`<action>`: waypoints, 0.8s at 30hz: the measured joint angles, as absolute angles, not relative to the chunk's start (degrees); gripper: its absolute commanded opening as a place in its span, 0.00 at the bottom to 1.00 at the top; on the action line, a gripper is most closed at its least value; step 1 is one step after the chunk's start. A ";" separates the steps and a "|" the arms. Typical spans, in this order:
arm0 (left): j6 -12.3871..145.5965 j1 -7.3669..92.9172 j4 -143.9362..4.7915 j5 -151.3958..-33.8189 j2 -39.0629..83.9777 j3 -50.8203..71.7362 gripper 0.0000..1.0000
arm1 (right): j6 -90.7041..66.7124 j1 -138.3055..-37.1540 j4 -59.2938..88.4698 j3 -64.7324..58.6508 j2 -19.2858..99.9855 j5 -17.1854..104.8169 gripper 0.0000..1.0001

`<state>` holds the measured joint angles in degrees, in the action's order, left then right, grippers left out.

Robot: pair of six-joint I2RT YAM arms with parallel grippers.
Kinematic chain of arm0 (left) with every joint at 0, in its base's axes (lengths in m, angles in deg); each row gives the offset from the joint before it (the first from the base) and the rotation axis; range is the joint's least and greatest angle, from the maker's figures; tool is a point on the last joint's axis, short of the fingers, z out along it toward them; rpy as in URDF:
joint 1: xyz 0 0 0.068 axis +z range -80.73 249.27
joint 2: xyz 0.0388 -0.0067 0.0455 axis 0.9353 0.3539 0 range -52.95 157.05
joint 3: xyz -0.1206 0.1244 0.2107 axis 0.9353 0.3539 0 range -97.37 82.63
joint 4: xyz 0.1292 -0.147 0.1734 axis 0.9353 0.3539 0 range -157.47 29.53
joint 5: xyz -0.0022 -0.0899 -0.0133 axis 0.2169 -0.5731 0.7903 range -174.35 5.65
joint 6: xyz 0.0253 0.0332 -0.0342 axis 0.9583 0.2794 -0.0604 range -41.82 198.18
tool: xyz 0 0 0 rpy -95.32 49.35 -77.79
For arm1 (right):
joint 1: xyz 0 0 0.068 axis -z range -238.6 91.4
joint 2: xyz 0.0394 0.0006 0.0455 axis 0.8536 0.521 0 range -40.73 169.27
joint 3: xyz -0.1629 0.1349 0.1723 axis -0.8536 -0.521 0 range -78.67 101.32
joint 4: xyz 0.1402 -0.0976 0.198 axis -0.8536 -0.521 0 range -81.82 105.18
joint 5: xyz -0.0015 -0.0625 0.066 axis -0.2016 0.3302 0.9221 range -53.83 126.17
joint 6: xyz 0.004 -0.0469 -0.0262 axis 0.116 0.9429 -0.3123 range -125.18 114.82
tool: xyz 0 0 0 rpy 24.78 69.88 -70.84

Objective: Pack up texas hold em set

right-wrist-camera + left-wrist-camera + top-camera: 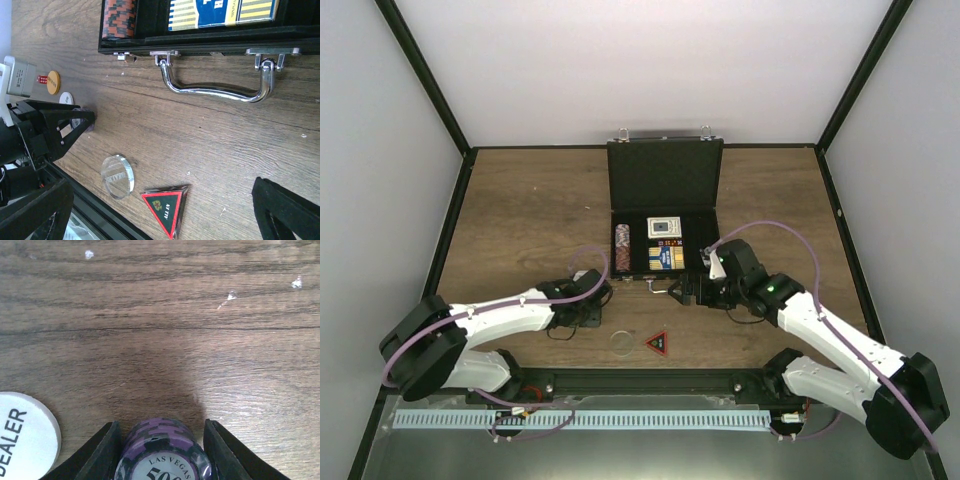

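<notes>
1. On the tabletop, left of the case front, your left gripper straddles the purple chips. One finger sits close against each side, but you cannot tell here whether they pinch.
2. The step in hand looks like picking up loose chips for the black case. It lies open at the middle rear, with card decks and an orange-black chip stack in its tray.
3. Next, you would firm the grip, lift clear and carry the chips to the slot by that stack, keeping them level so none slip.
4. Your left arm reaches low from its base, wrist pitched down. The white dealer button lies just beside one finger, so mind it.
5. Your right gripper hangs wide and empty before the case handle.
6. Loose near the front edge: the clear round button and the red-black triangle.
</notes>
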<state>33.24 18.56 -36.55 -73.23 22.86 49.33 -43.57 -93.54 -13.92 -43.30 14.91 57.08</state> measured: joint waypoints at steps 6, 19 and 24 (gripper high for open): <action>33.24 18.32 -36.86 -73.06 22.88 49.33 0.37 | -43.55 -93.54 -13.88 -43.76 14.71 55.46 1.00; 37.41 16.48 -42.58 -72.53 19.02 45.37 0.31 | -43.79 -93.54 -11.21 -45.83 14.27 57.32 0.95; 43.33 15.04 -49.25 -73.14 18.10 44.10 0.33 | -45.41 -93.50 -6.95 -45.86 17.62 63.97 0.91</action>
<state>43.33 15.04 -49.25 -73.14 18.10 44.10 -45.41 -93.50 -6.95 -45.86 17.62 63.97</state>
